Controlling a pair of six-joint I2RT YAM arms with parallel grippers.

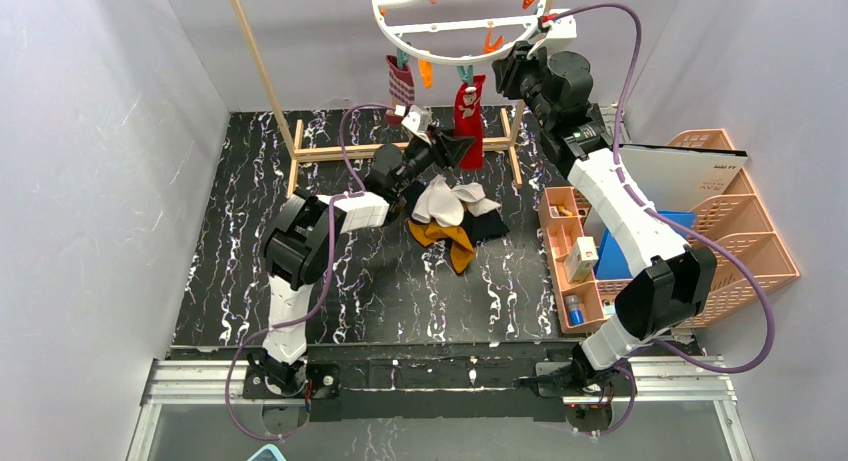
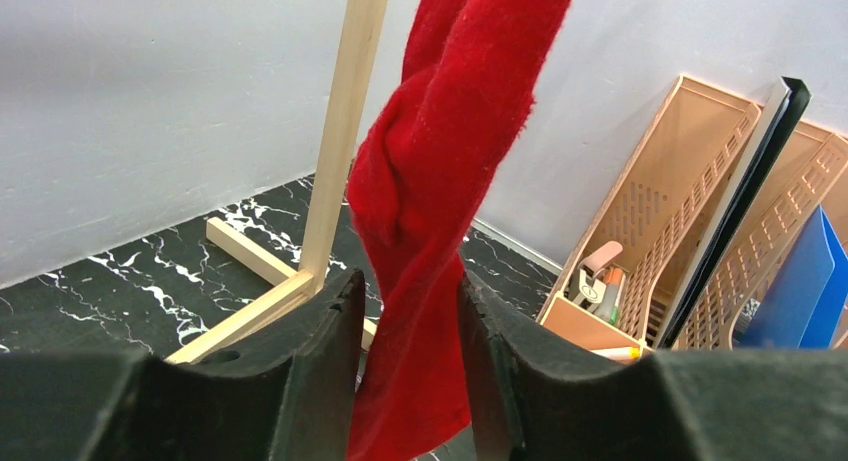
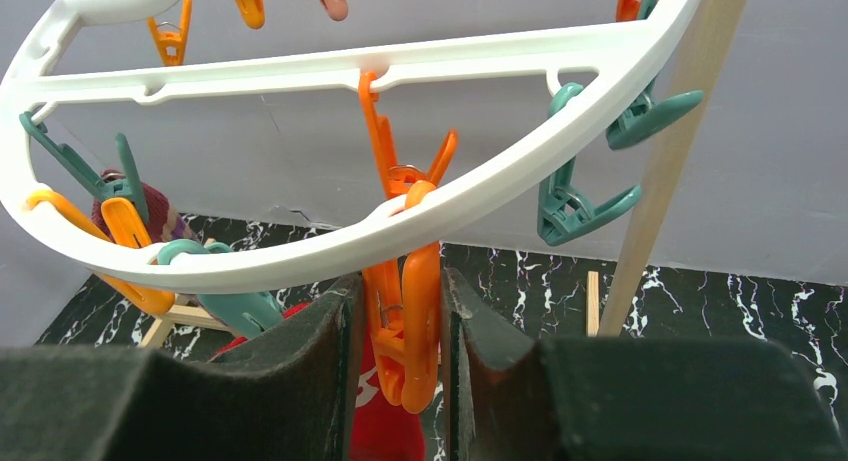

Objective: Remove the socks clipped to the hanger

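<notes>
The white round plastic hanger [image 1: 462,23] hangs above the far side of the black marbled bench [image 1: 250,271], beside the light wooden pole frame [image 1: 262,76]. 2 socks are clipped to its near rim. A red fabric sock [image 1: 470,121] hangs straight down, and a maroon striped sock [image 1: 400,81] hangs just to its left.

The left gripper [image 1: 458,151] reaches up from the bench to the lower half of the red fabric sock. In the left wrist view its 2 black fingers [image 2: 310,371] stand narrow, with the twisted red cloth between them but not yet pinched.

The right gripper [image 1: 508,63] is raised to the rim of the hanger. In the right wrist view its fingers [image 3: 300,381] are close together around an orange plastic clothespin [image 3: 405,321] that dangles from the ring. The clothespin fills the gap between them. Red cloth shows just below that clothespin and next to a teal clothespin [image 3: 235,306]. The teal one holds the sock.

A loose pile of white, mustard-orange and black socks [image 1: 452,216] lies on the bench below the hanger, near the left arm's wrist. A peach plastic basket rack [image 1: 745,236] stands at the right edge of the bench, with a blue folder and small items in it.
</notes>
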